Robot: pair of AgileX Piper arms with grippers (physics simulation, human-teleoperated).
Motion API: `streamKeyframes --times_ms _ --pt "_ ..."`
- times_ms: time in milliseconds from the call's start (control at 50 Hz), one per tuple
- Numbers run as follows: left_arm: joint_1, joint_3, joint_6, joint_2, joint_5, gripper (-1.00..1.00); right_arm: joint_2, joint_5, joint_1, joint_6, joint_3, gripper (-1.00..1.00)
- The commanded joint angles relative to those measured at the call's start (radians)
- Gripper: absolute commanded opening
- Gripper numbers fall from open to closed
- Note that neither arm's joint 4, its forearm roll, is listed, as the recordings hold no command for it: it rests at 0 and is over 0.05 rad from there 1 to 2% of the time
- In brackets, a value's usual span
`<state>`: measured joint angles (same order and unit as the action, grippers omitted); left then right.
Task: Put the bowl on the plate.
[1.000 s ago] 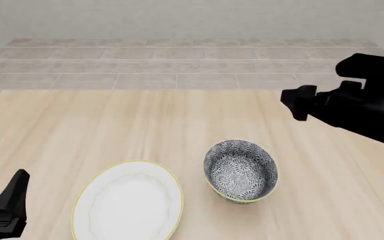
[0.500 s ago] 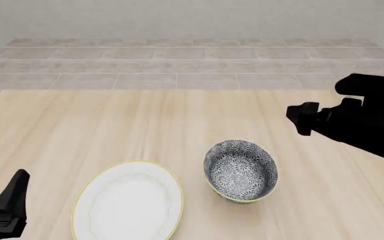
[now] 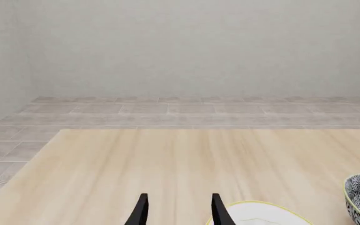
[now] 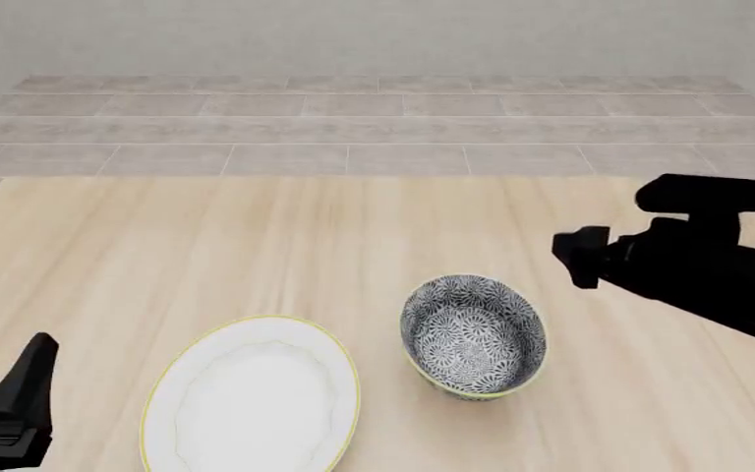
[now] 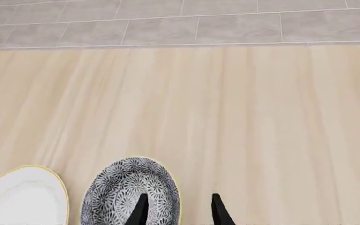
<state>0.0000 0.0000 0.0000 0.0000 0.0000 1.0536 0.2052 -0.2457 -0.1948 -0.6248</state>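
Our right gripper (image 4: 582,257) hangs above the table (image 4: 286,246), up and to the right of the bowl (image 4: 474,334), with nothing between its fingers. In the right wrist view the two dark fingertips (image 5: 141,211) stand a moderate gap apart, one over the bowl's right rim, the other over bare wood just beside it.

That bowl sits upright at the near middle of the table, its patterned inside showing and its gold rim clear all round. Just to its left lies the plate (image 4: 253,398), close to the bowl but not touching it, at the near edge. Our left gripper (image 4: 17,393) rests at the near left corner, beside the plate, also holding nothing; in its wrist view the fingers (image 3: 142,213) are parted with wood between them.

We judge the step in hand to be the approach for a rim grasp. To do it well, we would bring the right gripper down so that one finger goes inside the bowl's right wall and the other outside, keeping the fingers near vertical, and close only once the wall is well between them. A deep bowl pinched at one side may tilt, so we would lift gently and carry it low to the plate's middle.
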Motion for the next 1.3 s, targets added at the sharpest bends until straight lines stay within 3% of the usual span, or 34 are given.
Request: streamKeyframes --times_ms 20,800,1300 --pt "0.0 0.0 0.0 0.0 0.0 1.0 0.027 -0.023 -0.008 -0.01 0.019 1.0" --pt "0.0 0.0 0.0 0.0 0.0 1.0 0.09 -0.095 -0.006 -0.002 0.109 1.0" --pt "0.0 0.0 0.0 0.0 0.0 1.0 0.169 -0.146 -0.061 -0.023 0.111 1.0"
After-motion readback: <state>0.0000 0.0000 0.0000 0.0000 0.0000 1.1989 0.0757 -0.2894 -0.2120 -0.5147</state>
